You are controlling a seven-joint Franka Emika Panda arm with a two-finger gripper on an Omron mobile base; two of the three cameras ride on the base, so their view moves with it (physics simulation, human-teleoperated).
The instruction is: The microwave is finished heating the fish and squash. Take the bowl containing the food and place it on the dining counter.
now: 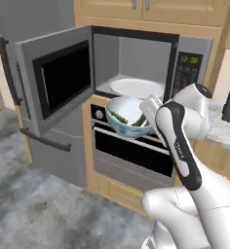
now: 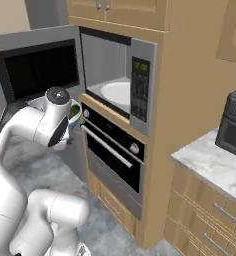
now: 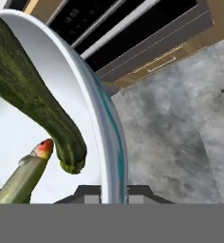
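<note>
the gripper (image 3: 115, 192) is clenched on the rim of the bowl (image 1: 128, 116), holding it in the air just in front of the open microwave (image 1: 136, 63), above the black-glass oven (image 1: 129, 146). the food (image 3: 33, 104) lies inside: a thick green squash and a thin fish. the white turntable (image 1: 136, 87) sits inside the microwave cavity.

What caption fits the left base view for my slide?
Gripper holds the bowl of food outside the open microwave.
</note>
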